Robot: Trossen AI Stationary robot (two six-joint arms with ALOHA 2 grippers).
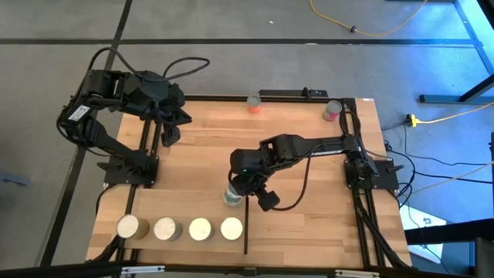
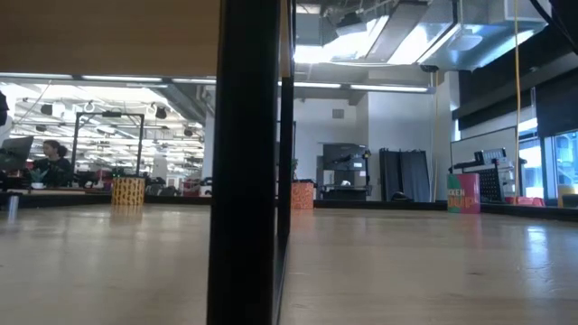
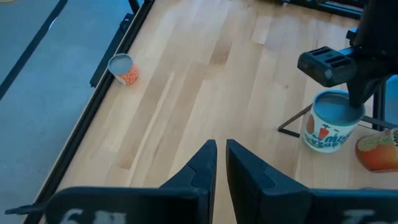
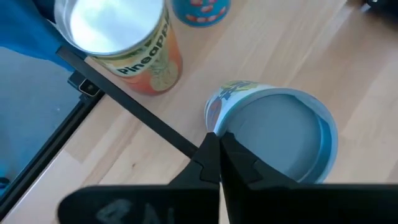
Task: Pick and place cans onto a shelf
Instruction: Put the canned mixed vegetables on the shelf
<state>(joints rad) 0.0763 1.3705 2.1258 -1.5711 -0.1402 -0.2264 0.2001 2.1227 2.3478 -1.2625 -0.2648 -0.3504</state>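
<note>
A can with a blue-green label and a grey top point(image 1: 231, 195) stands upright on the shelf beside the far end of its black bar point(image 1: 245, 228). My right gripper point(image 1: 244, 188) is shut right over it. The can also shows in the right wrist view point(image 4: 283, 134) and the left wrist view point(image 3: 328, 124). Several whitish-topped cans point(image 1: 200, 229) stand in a row on the light-wood shelf point(image 1: 181, 208) at the near edge. My left gripper point(image 3: 220, 152) is part open and empty, above the table's far left. My right gripper's shut fingertips point(image 4: 214, 144) come from above, pointing down, onto the can's top near its rim point(image 4: 231, 127). The left wrist view shows a finger point(image 3: 356, 93) reaching the grey top. The can stands upright on the shelf. Whether the fingers press or only touch, I cannot tell.
An orange can point(image 1: 254, 103) and a pink can point(image 1: 333, 110) stand at the table's far edge. An orange pineapple can point(image 4: 124, 50) stands on the same side of the black bar point(image 4: 140, 115) as the touched can. A black post point(image 2: 244, 162) blocks the middle of the low view.
</note>
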